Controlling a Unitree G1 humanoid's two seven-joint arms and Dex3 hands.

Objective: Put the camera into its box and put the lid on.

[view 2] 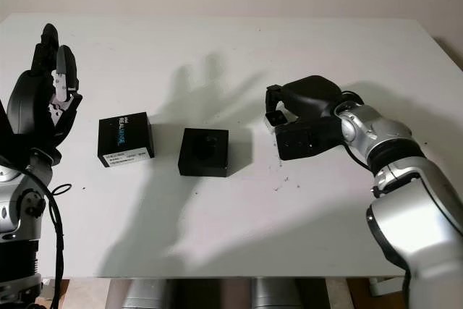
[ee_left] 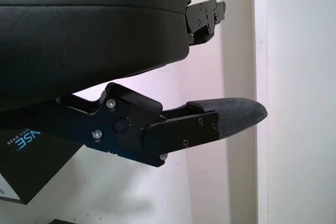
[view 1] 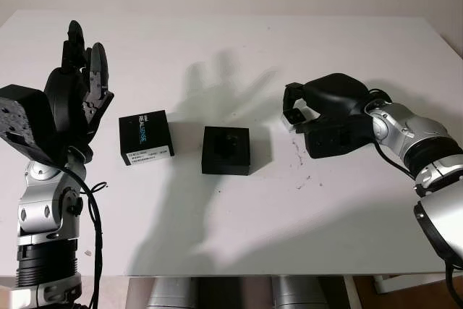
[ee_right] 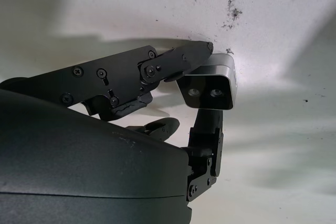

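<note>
The right hand (view 1: 307, 117) grips the camera (ee_right: 210, 88) to the right of the counter's (view 1: 231, 41) middle, the box (view 1: 226, 150) and lid (view 1: 145, 137) both wait, and the left hand (view 1: 76, 92) is open.

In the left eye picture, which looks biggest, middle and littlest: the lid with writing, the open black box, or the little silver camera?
1. Lid and box: they look about alike, so no ranking between them.
2. Camera: smallest, though partly hidden in the right hand holding it.

The left hand, open, is raised beside the lid.
</note>
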